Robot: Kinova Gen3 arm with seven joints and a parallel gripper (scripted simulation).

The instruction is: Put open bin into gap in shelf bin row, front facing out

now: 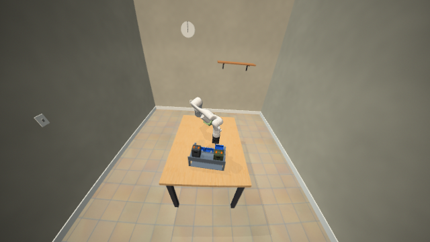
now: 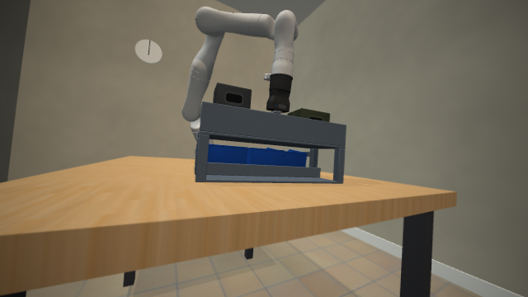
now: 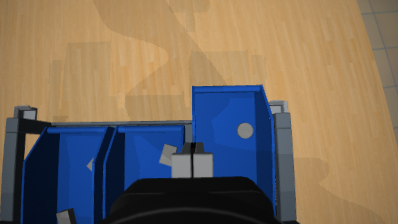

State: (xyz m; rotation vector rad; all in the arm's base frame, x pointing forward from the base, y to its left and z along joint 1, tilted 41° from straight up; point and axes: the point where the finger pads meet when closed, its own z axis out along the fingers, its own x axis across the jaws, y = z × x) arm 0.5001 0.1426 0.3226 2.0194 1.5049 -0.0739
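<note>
In the wrist view three blue bins sit in the grey shelf frame [image 3: 280, 150]. The right bin [image 3: 232, 132] reaches farther out past the frame than the two bins [image 3: 100, 160] to its left, and it holds a round grey part [image 3: 245, 130]. My gripper [image 3: 193, 154] hangs over the right bin's left wall with its fingers pressed together and nothing between them. In the top view the gripper [image 1: 215, 139] is just behind the shelf [image 1: 207, 159], beside the blue bin [image 1: 220, 147]. In the exterior view the gripper [image 2: 277, 108] is behind the shelf's top board [image 2: 272, 125].
A black box [image 2: 232, 95] and an olive box [image 2: 309, 114] stand on the shelf's top board. Small grey parts [image 3: 167, 154] lie in the left bins. The shelf stands on a wooden table [image 1: 205, 151], whose right edge is near in the wrist view.
</note>
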